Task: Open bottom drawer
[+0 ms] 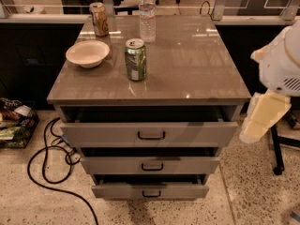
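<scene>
The grey cabinet has three drawers, all pulled out a little. The bottom drawer (pixel 150 189) is the lowest and looks narrowest, with a small black bar handle (pixel 151 194); a dark gap shows above its front. My arm comes in at the right edge, white above and cream below. My gripper (pixel 260 121) is the cream part hanging beside the cabinet's right front corner, level with the top drawer (pixel 150 134). It is well above and to the right of the bottom drawer and touches nothing.
On the cabinet top (pixel 197 69) stand a green can (pixel 135 59), a cream bowl (pixel 87 53), a tan can (pixel 99 18) and a water bottle (pixel 146 13). A black cable (pixel 44 172) loops on the floor at the left. A black stand leg (pixel 276 149) is at the right.
</scene>
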Tool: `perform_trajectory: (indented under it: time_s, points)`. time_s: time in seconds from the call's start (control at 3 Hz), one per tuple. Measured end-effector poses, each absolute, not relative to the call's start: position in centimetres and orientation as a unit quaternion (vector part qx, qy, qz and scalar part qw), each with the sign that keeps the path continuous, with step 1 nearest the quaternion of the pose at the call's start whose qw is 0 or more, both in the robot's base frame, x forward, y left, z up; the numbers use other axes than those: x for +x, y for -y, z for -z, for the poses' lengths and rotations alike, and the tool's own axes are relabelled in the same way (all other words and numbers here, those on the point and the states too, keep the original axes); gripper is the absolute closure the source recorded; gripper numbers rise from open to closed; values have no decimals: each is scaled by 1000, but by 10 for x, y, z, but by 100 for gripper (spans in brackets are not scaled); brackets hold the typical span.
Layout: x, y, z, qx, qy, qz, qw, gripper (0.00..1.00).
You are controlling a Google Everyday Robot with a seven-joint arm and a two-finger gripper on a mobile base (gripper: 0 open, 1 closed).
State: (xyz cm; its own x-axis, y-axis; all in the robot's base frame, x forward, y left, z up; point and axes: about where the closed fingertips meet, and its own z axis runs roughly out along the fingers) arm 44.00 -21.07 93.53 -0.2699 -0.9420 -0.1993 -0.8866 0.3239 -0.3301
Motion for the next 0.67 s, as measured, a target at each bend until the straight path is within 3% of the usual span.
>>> perform_trajectory:
  time_s: [0.67]
  points:
    - [427,208,-839,-594,-790,40,143,0]
